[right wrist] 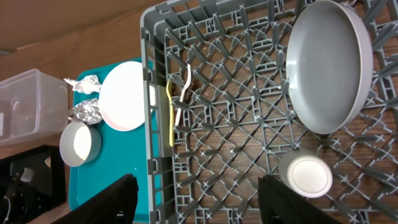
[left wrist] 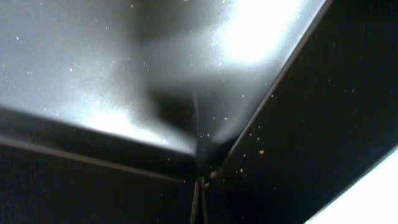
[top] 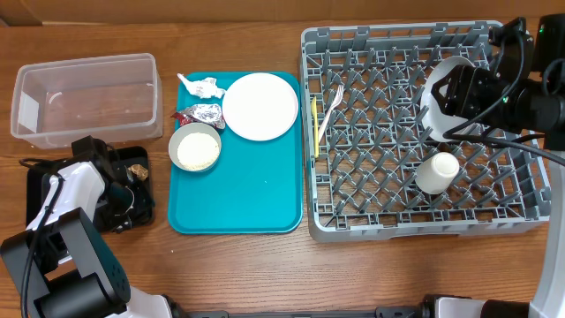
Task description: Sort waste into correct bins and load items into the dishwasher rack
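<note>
left gripper (top: 131, 178) low in black tray (top: 37, 190), shut, right gripper (right wrist: 198, 194) open over rack (right wrist: 147, 74)

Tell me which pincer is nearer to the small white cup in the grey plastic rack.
Right. The right pincer hangs over the grey rack, near the white cup; the left pincer sits far away, in the black rectangular tray.

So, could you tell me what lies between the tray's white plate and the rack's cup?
The yellow spoon and white fork, side by side inside the rack by its left wall; the overhead view shows it.
</note>
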